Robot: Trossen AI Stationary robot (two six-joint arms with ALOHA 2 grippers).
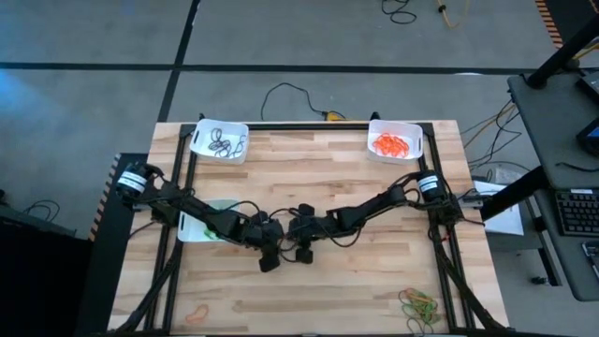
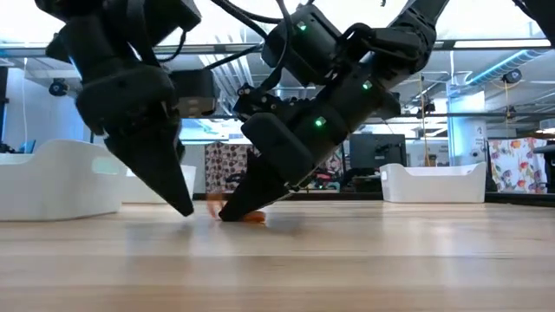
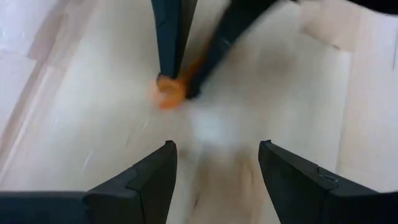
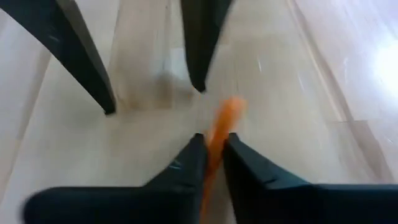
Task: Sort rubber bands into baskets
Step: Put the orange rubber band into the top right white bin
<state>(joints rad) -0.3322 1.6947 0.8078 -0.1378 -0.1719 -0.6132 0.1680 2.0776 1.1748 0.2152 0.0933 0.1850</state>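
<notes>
An orange rubber band (image 4: 225, 118) lies on the wooden table near its middle, with my right gripper (image 4: 214, 140) shut on it; the low view shows the band (image 2: 252, 217) at that gripper's tips. My left gripper (image 3: 214, 155) stands open just to the table's left of it (image 1: 269, 263), tips near the wood, with nothing between its fingers. Three white baskets rest on the table. The far left basket (image 1: 221, 140) holds dark bands and the far right one (image 1: 394, 143) holds orange bands. The third (image 1: 199, 225), with green bands, sits under my left arm. My right gripper pinches the orange band (image 4: 214, 146) between its two fingers. The fingers slant down from the table's right side. The band's free part (image 4: 230, 109) sticks out beyond the fingertips and lies on the wood (image 2: 252, 217).
Loose green and orange bands (image 1: 418, 301) lie near the table's near right corner, and one orange band (image 1: 198, 314) near the near left edge. A black cable (image 1: 290, 94) runs off the far edge. The two grippers stand close together at mid-table.
</notes>
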